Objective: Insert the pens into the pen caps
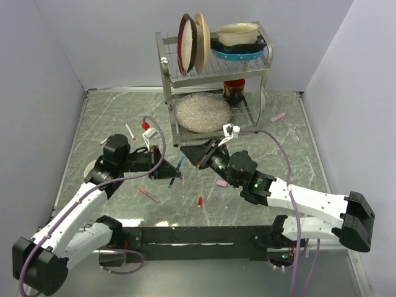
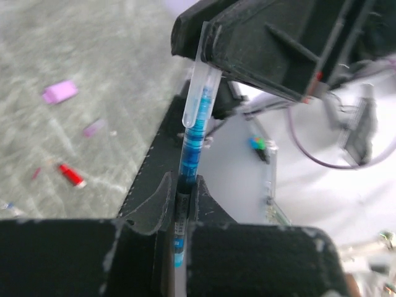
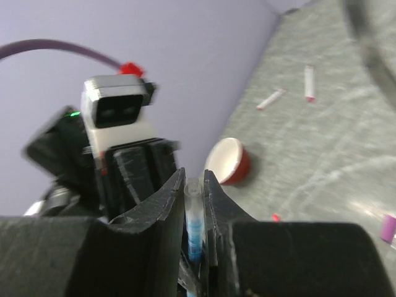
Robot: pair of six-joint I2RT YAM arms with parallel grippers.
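Worktop [image 1: 111, 111]: grey marbled surface, enclosed by walls at the back and both sides.
Far middle: a dish rack [image 1: 166, 74] is stood on its legs.
Far right: a pale pink pen [image 1: 278, 116] is laid flat, well apart from the rest.
Left of rack: a white pen [image 1: 130, 132] is laid flat, with a second white pen [image 3: 271, 99] near it.
Left side: a red bowl [image 3: 229, 162], white inside, is noted.
Centre: a reddish-pink pen [image 1: 149, 195], a red cap [image 1: 200, 202] and a pale pink cap [image 1: 221, 183] are laid apart.
Near edge: a black mounting rail [image 1: 204, 235] is fixed.

rack [image 1: 213, 67]: upright plates [image 1: 192, 43], cream bowl [image 1: 238, 34] | lower shelf: glass dish [image 1: 203, 112]
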